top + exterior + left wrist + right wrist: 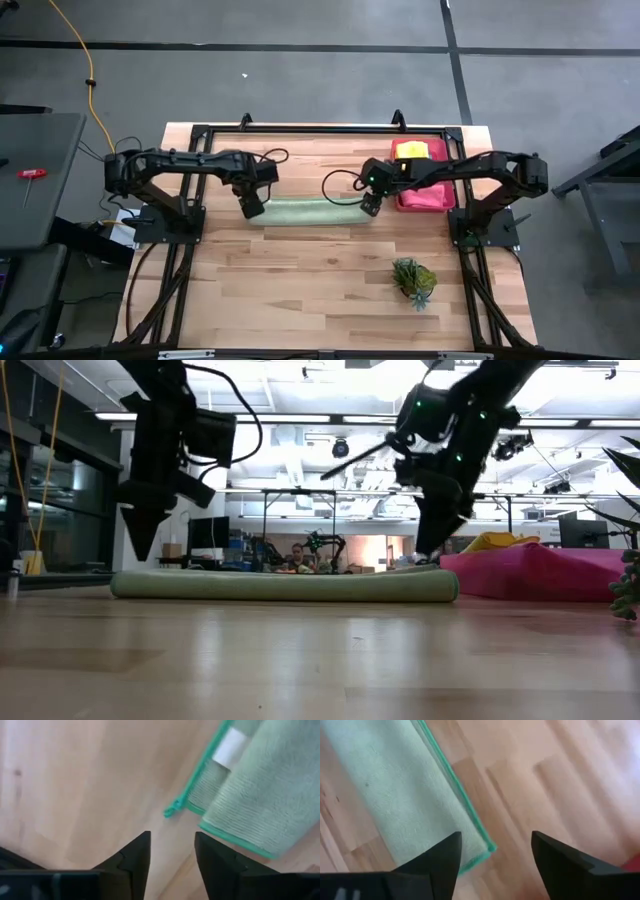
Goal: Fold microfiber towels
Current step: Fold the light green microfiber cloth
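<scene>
Pale green microfiber towel (pixel 312 211) lies folded into a long, narrow band across the middle of the light wooden table (pixel 300 290), just below centre in the overhead frame. In the table-level view it reads as a low, flat roll (pixel 285 585) stretching from left of centre to right of centre.

Both arms hang over its ends. At the band's left end, the left gripper (pixel 252 206) points down with its dark fingers parted and nothing between them; its wrist camera shows bare wood in the gap (pixel 172 851) and the towel's teal-stitched corner, with a white label, just beyond the tips (pixel 260 795). At the right end, the right gripper (pixel 370 204) hovers likewise, fingers spread wide and holding nothing; its wrist camera shows the gap (pixel 496 851) just above the towel's stitched corner (pixel 400 805). In the table-level view both sets of fingertips sit clear above the cloth.

At the upper right of the overhead frame, a hot pink towel (pixel 424 192) and a yellow towel (pixel 418 150) sit piled together by the right arm. A small spiky green plant (pixel 413 279) stands at the lower right, well apart from the folded band. A person is faintly visible in the room behind the table.
</scene>
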Motion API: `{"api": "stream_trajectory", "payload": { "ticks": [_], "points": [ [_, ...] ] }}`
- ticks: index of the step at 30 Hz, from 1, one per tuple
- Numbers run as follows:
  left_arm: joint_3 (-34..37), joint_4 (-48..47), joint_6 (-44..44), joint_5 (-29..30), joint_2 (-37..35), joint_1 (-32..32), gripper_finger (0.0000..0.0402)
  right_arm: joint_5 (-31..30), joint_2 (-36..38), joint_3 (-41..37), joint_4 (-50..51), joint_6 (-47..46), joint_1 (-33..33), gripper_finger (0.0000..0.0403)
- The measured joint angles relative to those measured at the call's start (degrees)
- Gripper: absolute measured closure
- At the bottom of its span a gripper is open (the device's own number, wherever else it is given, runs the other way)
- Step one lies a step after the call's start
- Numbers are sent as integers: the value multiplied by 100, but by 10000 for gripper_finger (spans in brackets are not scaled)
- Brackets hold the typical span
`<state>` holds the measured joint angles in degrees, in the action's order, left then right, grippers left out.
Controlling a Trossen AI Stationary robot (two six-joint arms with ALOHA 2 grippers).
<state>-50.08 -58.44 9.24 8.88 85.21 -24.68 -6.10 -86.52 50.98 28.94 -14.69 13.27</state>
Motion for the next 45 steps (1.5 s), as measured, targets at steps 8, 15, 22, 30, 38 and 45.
{"api": "stream_trajectory", "payload": {
  "ticks": [8,15,22,30,38,45],
  "points": [
    [-108,570,141,-118,-719,-334,228,120,176,291,354,452,70,169],
    [626,3038,637,-817,-2048,-232,224,182,1188,-299,-18,-212,55,169],
    [1597,5324,1663,-823,-2912,6,225,38,1936,-648,-1317,-2013,-267,169],
    [2209,6641,2231,-1474,-3128,101,226,78,1982,-691,-2157,-3078,-397,169],
    [2210,5820,2131,-2254,-3108,-18,228,443,1978,-691,-1931,-4056,-343,169],
    [2211,5264,1664,-1855,-2520,241,250,645,1644,-691,-1148,-4594,-367,169]
  ]
}}
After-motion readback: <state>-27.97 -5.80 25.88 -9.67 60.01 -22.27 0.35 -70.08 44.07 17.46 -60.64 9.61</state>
